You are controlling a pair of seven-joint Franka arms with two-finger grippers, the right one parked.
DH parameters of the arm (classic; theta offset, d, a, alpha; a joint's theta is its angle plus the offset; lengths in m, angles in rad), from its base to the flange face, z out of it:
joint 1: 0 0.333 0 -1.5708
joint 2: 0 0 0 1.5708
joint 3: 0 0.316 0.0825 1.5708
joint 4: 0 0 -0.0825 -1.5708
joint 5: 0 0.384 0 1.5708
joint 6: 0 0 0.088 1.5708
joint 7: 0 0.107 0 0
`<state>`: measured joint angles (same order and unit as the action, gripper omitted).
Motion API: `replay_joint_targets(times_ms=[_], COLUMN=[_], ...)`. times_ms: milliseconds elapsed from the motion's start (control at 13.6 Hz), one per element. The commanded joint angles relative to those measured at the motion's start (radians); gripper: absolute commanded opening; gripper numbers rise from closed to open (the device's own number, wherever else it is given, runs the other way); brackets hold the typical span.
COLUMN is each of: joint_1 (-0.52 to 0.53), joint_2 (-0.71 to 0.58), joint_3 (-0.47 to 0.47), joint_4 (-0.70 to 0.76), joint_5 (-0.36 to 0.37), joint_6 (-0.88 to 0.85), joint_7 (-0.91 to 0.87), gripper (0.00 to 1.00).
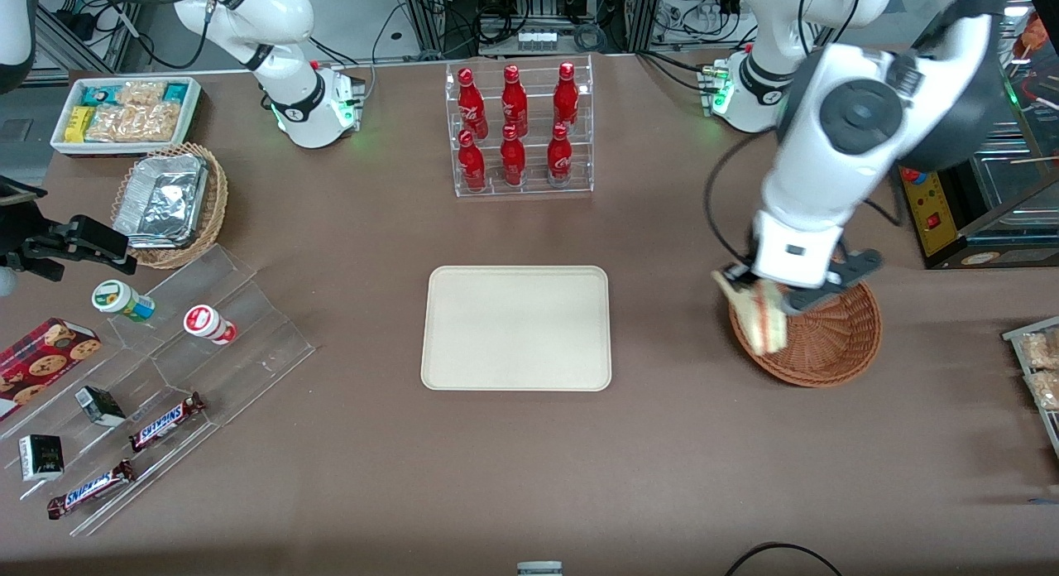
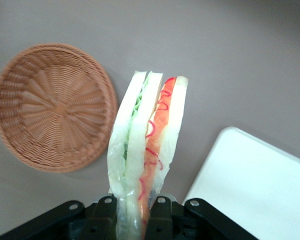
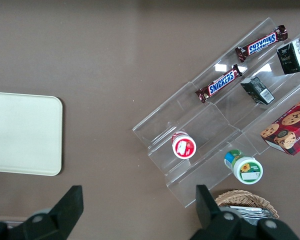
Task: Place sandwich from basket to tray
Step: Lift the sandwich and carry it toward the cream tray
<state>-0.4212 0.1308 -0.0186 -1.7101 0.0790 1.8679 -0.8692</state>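
Note:
My left gripper (image 1: 768, 299) is shut on the sandwich (image 1: 759, 316), a wrapped wedge of white bread with green and red-orange filling (image 2: 146, 145). It holds the sandwich lifted above the rim of the reddish-brown wicker basket (image 1: 827, 338), on the side toward the tray. Seen from the wrist, the basket (image 2: 52, 107) is empty and the black fingers (image 2: 160, 212) pinch the sandwich's narrow end. The cream tray (image 1: 516, 328) lies flat at the table's middle with nothing on it; its corner (image 2: 250, 180) shows beside the sandwich.
A clear rack of red bottles (image 1: 519, 129) stands farther from the front camera than the tray. Toward the parked arm's end lie a clear stepped stand with snacks (image 1: 157, 394), a tan basket of foil containers (image 1: 170, 204) and a white bin of packets (image 1: 124, 112).

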Motion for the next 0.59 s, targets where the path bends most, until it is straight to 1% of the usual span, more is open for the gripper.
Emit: replay_joint_targets(times_ms=[0,369,516], joint_1=[-0.105,-0.192,-0.228], joint_2=[0.053,0.22,0.295], joint_3=[0.011,0.011,0.013], joint_4=[0.037,0.035,0.037], joint_5=[-0.019,-0.025,-0.013], joint_6=[0.002,0.247,0.316], joint_7=[0.012,0.009,0.0], gripper=[0.1,0.12,0.12])
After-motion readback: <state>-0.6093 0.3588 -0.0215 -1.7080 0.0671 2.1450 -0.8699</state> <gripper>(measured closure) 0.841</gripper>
